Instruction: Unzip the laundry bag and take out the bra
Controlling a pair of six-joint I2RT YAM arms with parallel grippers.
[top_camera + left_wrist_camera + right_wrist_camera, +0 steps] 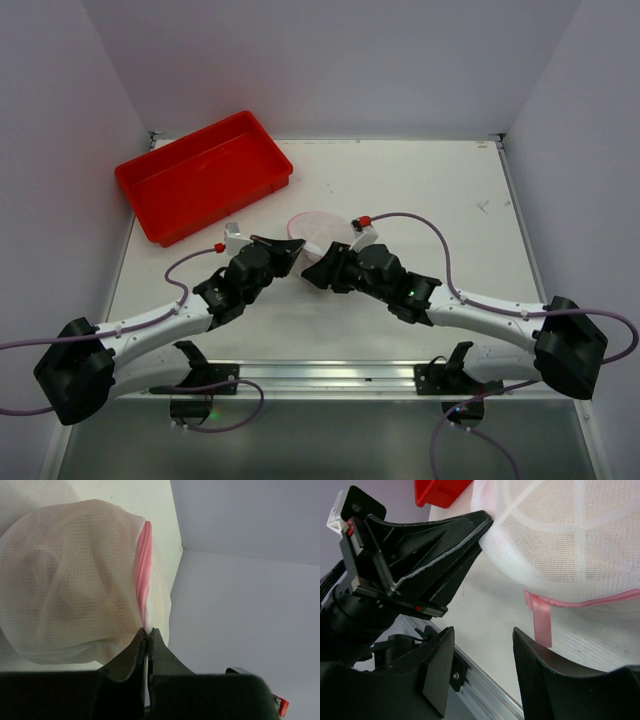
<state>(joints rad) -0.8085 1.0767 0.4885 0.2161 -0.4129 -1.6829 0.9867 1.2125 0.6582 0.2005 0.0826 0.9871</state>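
Note:
The laundry bag, a round white mesh pouch with a pink zipper rim, lies mid-table between both arms. Through the mesh the bra shows as soft beige rounded shapes. My left gripper is shut, its tips pinching the bag's edge at the end of the pink zipper. In the right wrist view the laundry bag fills the upper right, and a pink ribbon tab hangs from its rim. My right gripper stands open just below the bag. The tab lies beside its right finger, with nothing between the fingers.
A red plastic tray sits at the back left of the table. White walls close in the table on three sides. A metal rail runs along the near edge between the arm bases.

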